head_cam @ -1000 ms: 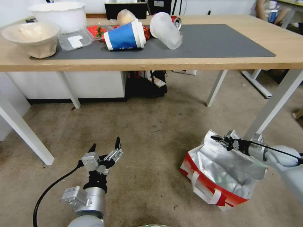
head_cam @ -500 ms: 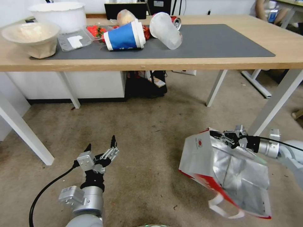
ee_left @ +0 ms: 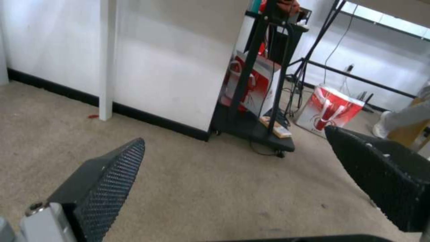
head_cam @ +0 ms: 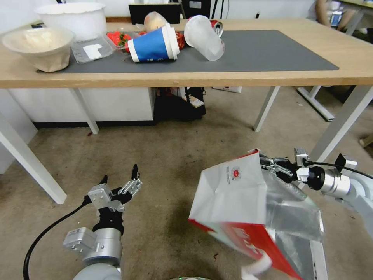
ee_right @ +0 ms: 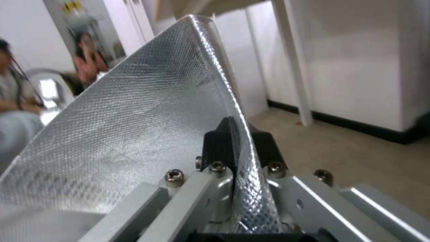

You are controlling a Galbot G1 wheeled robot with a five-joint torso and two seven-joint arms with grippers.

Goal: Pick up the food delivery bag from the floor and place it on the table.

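The food delivery bag (head_cam: pixel 237 194), white with a round red logo, red panel and silver foil lining, hangs tilted above the floor (head_cam: pixel 175 163) at lower right. My right gripper (head_cam: pixel 268 165) is shut on its top rim; in the right wrist view the foil rim (ee_right: pixel 237 134) is pinched between the black fingers (ee_right: pixel 215 144). A white strap handle (head_cam: pixel 256 268) dangles below. My left gripper (head_cam: pixel 118 175) hovers open over the carpet at lower left, its textured fingers (ee_left: pixel 112 181) spread apart. The table (head_cam: pixel 349 54) with its dark grey mat (head_cam: pixel 264 50) spans the back.
On the table's left half lie a blue cup (head_cam: pixel 151 44), white bowls (head_cam: pixel 39 44) and a strawberry tray, with a clear cup and a can just right of the middle. White table legs (head_cam: pixel 338 128) stand close behind the bag. A black cart (head_cam: pixel 180 103) sits under the table.
The right gripper has lifted the bag off the floor, swinging it up and leftward so its white side faces me. The left arm has drifted slightly left and forward.
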